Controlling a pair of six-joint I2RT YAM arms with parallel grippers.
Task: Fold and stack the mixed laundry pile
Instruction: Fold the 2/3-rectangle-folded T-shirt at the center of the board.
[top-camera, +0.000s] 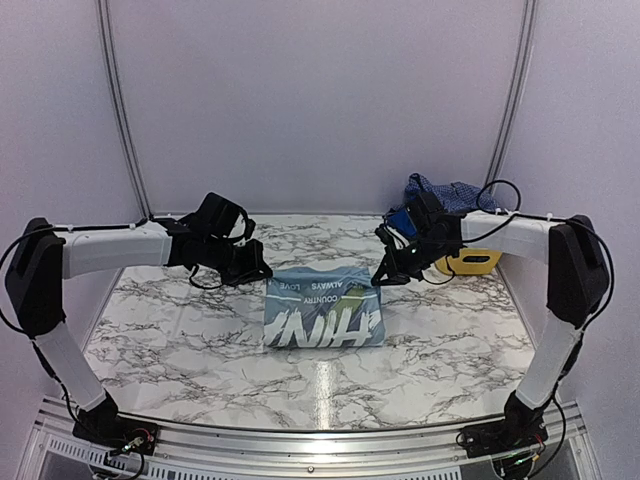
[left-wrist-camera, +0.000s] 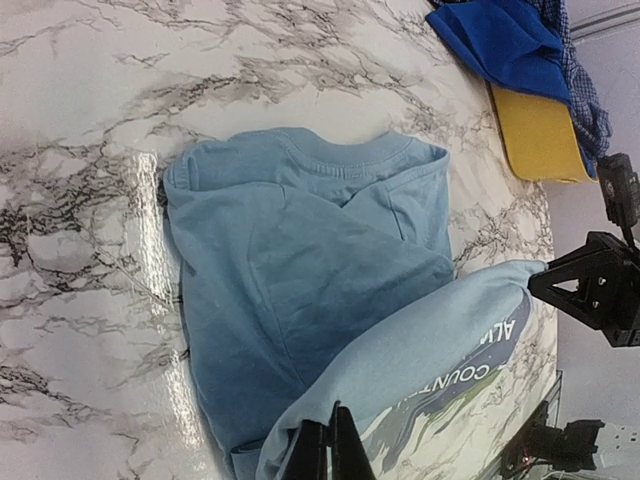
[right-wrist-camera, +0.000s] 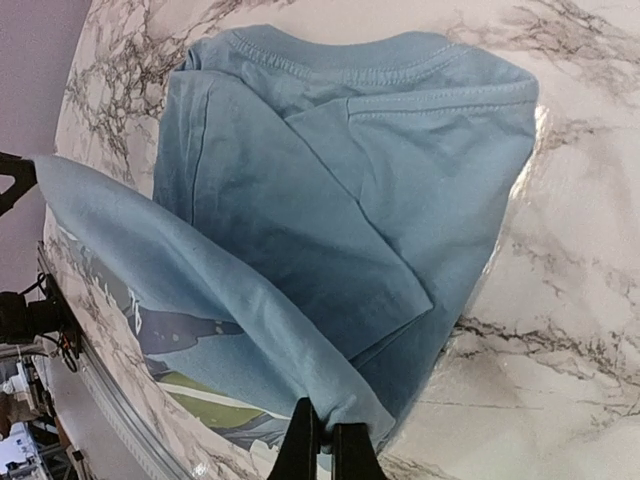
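1. Table (top-camera: 180, 340): marble-patterned, and bare on the near side of the T-shirt.
2. T-shirt (top-camera: 322, 310): lies at mid-table and is partly folded. The collar half lies flat. The printed half is lifted over it as a loose flap, print facing up.
3. Left gripper (top-camera: 261, 272): at the T-shirt's far left corner, fingers pinched together on the flap's edge.
4. Right gripper (top-camera: 381, 279): at the T-shirt's far right corner, likewise clamped on the flap's edge.
5. Basket (top-camera: 472, 262): yellow, just beyond the T-shirt's far right corner.
6. Blue piece (left-wrist-camera: 510, 45) and check shirt (top-camera: 445, 190): heaped on the basket, beyond the T-shirt and not yet folded.

Step in hand, as you may judge it: the crosswise fold of the T-shirt, with the rest of the pile untouched.

Next move calls for: lowering both corners level and together so the edges meet the collar line, then letting go cleanly without dragging the cloth.
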